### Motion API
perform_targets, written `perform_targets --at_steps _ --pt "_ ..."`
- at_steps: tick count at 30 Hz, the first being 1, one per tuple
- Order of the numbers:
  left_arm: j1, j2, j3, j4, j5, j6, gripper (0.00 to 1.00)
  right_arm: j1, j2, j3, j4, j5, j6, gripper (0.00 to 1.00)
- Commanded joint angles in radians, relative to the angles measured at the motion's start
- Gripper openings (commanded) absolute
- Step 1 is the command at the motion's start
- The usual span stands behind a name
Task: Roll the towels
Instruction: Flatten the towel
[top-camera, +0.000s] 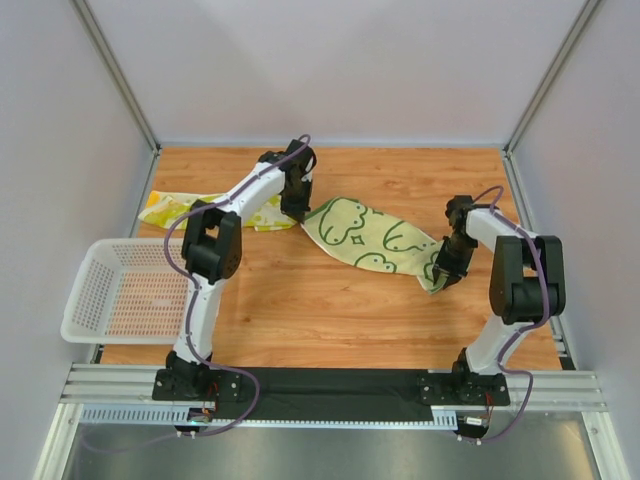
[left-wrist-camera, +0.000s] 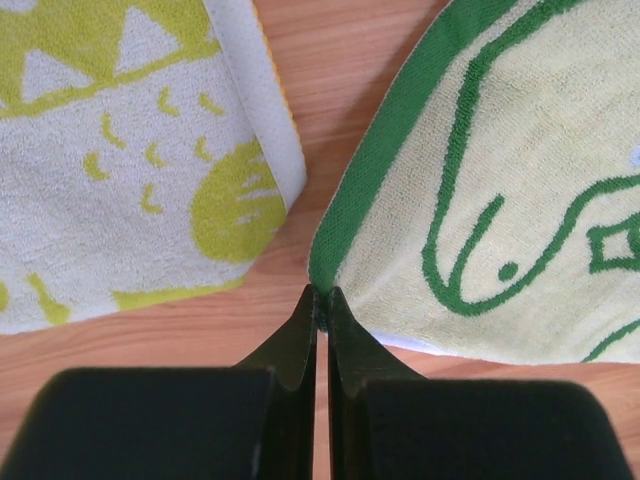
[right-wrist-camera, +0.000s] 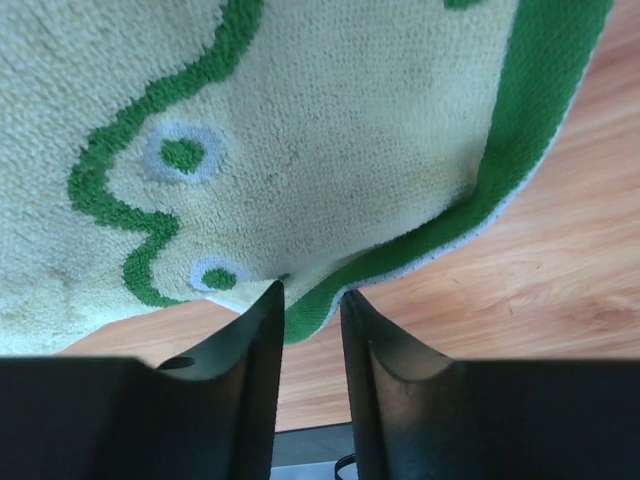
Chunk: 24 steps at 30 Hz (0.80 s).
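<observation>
Table (top-camera: 300, 300) centre is being occupied by the green-edged towel (top-camera: 370, 240), seemingly being held out flat for rolling. The lime-yellow towel (top-camera: 175, 208) is being left at ten o'clock. The green-edged towel's ten o'clock corner is being pinched by the clenched left gripper (left-wrist-camera: 320, 292). Its four o'clock edge is being straddled by the right gripper (right-wrist-camera: 310, 290), jaws apart.

The worktop (top-camera: 330, 300) bears a green-edged towel (top-camera: 370, 235) centrally, a lime-yellow towel (top-camera: 168, 208) far-left, and a white basket (top-camera: 90, 295) at its left edge.

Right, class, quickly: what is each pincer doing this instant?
Left pincer: closed on a corner of the green-edged towel.
Right pincer: jaws either side of that towel's edge; grip cannot be told.
</observation>
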Motion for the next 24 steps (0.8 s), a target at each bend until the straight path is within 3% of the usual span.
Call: perform_targets --at_steps 1,5,7,12,17,24 --pt "-0.004 -0.074 -0.023 0.011 0.015 -0.016 0.0 -0.002 0.03 0.034 0.021 0.026 -0.009 0.27" --pt "-0.003 -0.08 -0.026 0.007 0.029 -0.019 0.0 -0.002 0.02 0.008 0.03 -0.014 -0.018 0.15" --pt "0.0 -0.095 -0.023 -0.001 0.04 -0.025 0.0 -0.002 -0.003 0.003 0.018 -0.019 -0.021 0.0" --pt "0.054 -0.235 -0.034 -0.065 0.043 -0.051 0.0 -0.042 -0.097 0.086 -0.069 -0.066 -0.017 0.0" --pt "0.169 -0.373 -0.071 -0.122 0.056 -0.083 0.0 -0.073 -0.131 0.311 -0.169 -0.179 -0.001 0.0" --pt "0.227 -0.344 0.114 -0.233 0.072 -0.092 0.0 -0.074 0.007 0.598 -0.19 -0.489 0.054 0.0"
